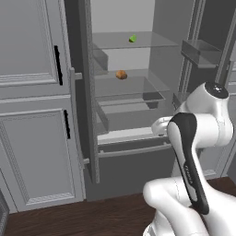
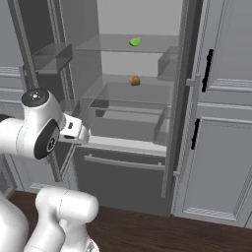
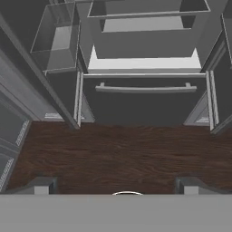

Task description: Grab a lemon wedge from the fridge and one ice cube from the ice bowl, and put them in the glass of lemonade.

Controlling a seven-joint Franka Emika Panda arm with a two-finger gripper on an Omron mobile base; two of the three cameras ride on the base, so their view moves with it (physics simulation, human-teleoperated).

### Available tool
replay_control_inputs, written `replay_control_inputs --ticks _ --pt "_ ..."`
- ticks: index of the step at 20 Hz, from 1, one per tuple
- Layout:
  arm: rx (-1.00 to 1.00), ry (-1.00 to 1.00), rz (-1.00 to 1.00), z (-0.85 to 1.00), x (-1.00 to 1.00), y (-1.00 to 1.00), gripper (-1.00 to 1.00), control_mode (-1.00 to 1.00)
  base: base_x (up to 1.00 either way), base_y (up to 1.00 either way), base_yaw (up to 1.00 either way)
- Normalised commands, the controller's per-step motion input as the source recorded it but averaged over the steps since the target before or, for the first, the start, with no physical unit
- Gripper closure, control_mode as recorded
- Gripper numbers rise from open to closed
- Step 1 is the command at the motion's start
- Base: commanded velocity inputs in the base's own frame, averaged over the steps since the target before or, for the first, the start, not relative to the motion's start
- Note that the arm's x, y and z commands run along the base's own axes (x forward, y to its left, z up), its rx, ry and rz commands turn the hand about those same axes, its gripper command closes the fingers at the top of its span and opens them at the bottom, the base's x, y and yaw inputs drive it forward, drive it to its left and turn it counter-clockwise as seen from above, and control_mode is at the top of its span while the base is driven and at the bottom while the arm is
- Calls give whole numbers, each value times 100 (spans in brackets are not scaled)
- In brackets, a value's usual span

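Glossy white rounded arm (image 1: 203, 138), black joint band with small markings, dark round cap, two grey claw (image 3: 116, 186) tips

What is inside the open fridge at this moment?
Inside the fridge, a lemon wedge lies on the upper glass shelf and an orange-brown lump on the shelf below. Under them is a clear drawer. The closed bottom drawer hides its contents.

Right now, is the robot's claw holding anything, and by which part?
Nothing. The claw is wide open over the floor, and the lemon wedge sits on the fridge's top shelf.
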Motion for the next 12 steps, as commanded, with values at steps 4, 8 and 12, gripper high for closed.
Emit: replay_control_inputs --ticks 4,8,12 --pt "0 0 0 0 0 0 -100 -100 0 0 0" --pt "0 0 0 0 0 0 -100 100 20 -11 0" --pt "0 0 0 0 0 0 -100 100 72 -39 0"
